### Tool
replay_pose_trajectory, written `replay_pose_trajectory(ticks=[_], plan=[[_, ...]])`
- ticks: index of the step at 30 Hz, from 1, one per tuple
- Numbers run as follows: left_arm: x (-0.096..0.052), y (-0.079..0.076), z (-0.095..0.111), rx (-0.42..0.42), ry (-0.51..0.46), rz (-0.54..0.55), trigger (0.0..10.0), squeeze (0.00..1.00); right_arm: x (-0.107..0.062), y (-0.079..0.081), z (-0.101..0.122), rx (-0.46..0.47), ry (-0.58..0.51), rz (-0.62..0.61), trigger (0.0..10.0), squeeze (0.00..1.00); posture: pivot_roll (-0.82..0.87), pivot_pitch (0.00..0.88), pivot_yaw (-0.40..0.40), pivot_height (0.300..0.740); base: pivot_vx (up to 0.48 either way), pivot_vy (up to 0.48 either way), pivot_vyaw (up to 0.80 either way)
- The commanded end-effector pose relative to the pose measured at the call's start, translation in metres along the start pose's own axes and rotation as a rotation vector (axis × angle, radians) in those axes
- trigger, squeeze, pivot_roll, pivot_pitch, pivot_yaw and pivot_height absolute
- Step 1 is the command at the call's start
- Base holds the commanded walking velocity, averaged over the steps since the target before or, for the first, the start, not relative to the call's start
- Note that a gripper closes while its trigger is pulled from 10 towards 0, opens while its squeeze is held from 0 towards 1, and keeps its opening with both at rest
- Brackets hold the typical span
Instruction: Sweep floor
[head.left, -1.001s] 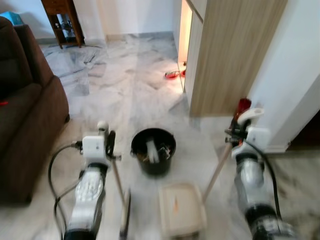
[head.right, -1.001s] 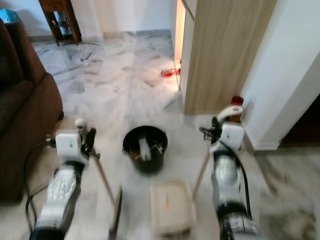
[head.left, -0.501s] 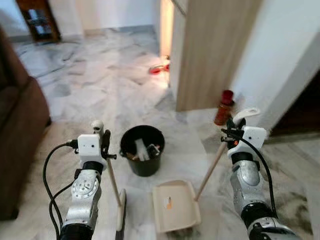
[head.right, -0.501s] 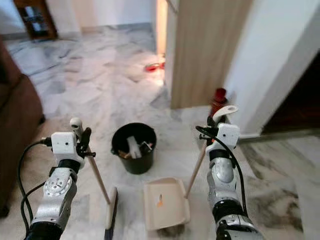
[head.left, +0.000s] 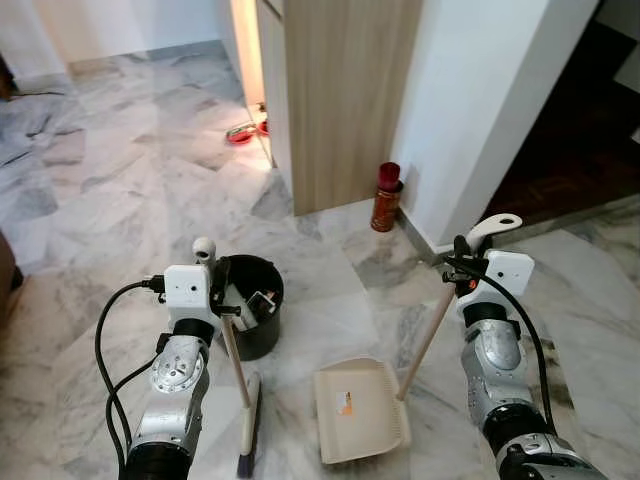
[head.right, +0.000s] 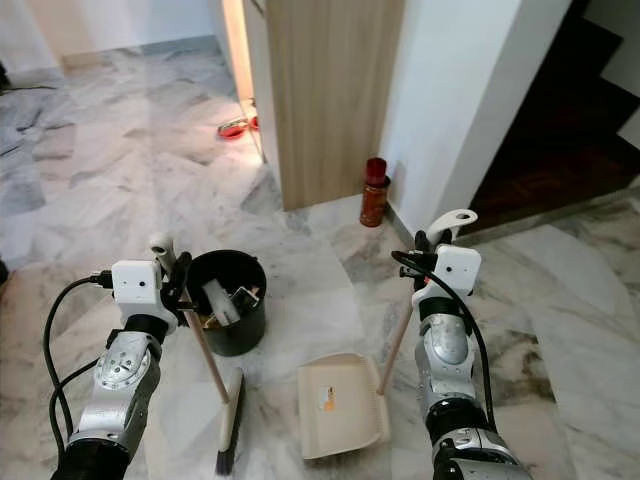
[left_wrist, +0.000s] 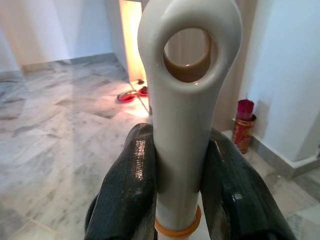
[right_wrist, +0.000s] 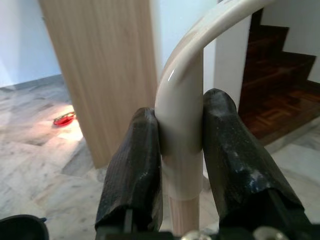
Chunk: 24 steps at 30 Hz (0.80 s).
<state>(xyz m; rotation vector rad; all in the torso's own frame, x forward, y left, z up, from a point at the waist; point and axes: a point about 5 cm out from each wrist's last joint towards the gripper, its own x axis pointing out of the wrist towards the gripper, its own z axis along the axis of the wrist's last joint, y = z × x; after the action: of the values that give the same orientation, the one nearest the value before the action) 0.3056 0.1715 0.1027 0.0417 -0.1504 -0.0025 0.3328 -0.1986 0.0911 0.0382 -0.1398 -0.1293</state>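
Observation:
My left gripper (head.left: 218, 282) is shut on the cream handle of a broom (head.left: 236, 372); its wooden stick slants down to a brush head (head.left: 246, 438) on the marble floor. In the left wrist view the black fingers (left_wrist: 131, 185) clamp the handle (left_wrist: 181, 125) below its hanging loop. My right gripper (head.left: 462, 262) is shut on the curved cream handle of a dustpan (head.left: 360, 408), whose beige pan rests on the floor with an orange scrap (head.left: 345, 407) in it. In the right wrist view the fingers (right_wrist: 134, 165) squeeze that handle (right_wrist: 182, 135).
A black bin (head.left: 250, 300) with rubbish stands just ahead of the broom. A red canister (head.left: 385, 197) sits by the white wall corner. A wood-panelled cabinet (head.left: 340, 90) rises ahead, with red bowls (head.left: 243, 131) beside it. Dark wooden stairs (head.left: 590, 120) lie to the right.
The whole view has swung to the right: the sofa has left the picture and the stairs have come in. Both grippers keep the same hold on broom and dustpan.

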Motion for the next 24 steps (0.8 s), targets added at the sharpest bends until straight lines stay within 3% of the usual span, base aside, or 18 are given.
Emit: replay_pose_trajectory(ticks=[1,24], plan=[[0.0031,0.0010,0.0063,0.016,-0.033,-0.004,10.0,0.00,0.0058,0.0023,0.0102,0.002,-0.044,0.002,10.0,0.00,0.00,0.085,0.015,0.740,0.000,-0.412,-0.80],[0.0070,0.0046,0.0101,0.028,-0.041,-0.003,10.0,0.00,0.0024,0.0057,0.0079,-0.007,-0.043,0.004,10.0,0.00,0.04,0.081,0.022,0.740,0.000,-0.018,-0.80]])
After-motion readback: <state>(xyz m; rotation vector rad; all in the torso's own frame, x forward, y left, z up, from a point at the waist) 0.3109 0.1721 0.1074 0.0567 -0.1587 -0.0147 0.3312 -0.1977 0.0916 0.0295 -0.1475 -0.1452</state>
